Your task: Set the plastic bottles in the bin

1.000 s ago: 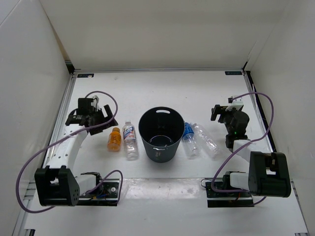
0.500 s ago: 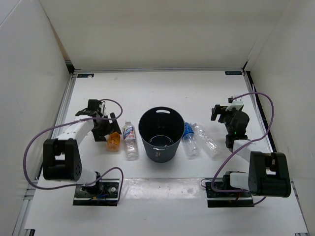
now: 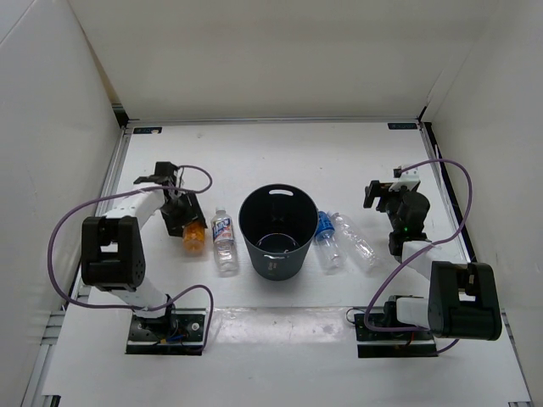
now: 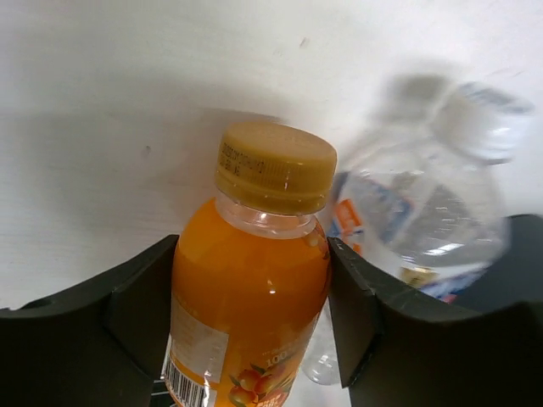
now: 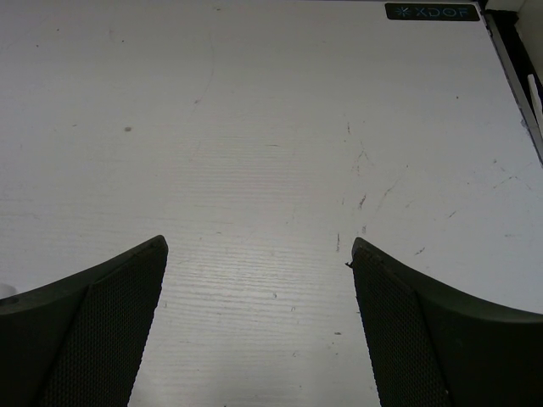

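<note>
Bin (image 3: 276, 264) beside labelled bottle (image 3: 225, 242), left end effector (image 4: 252, 263) grasping orange bottle (image 4: 254, 297), right end effector (image 5: 259, 271) released.

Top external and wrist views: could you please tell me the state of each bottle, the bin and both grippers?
orange bottle: lying on the table, capped, gripped.
white-blue label bottle: lying free, capped, beside the orange one.
blue-cap bottle: lying free, right of the bin.
plain clear bottle: lying free, rightmost.
bin: upright, nothing inside.
left gripper: closed on the orange bottle's sides.
right gripper: open, holding nothing.
</note>
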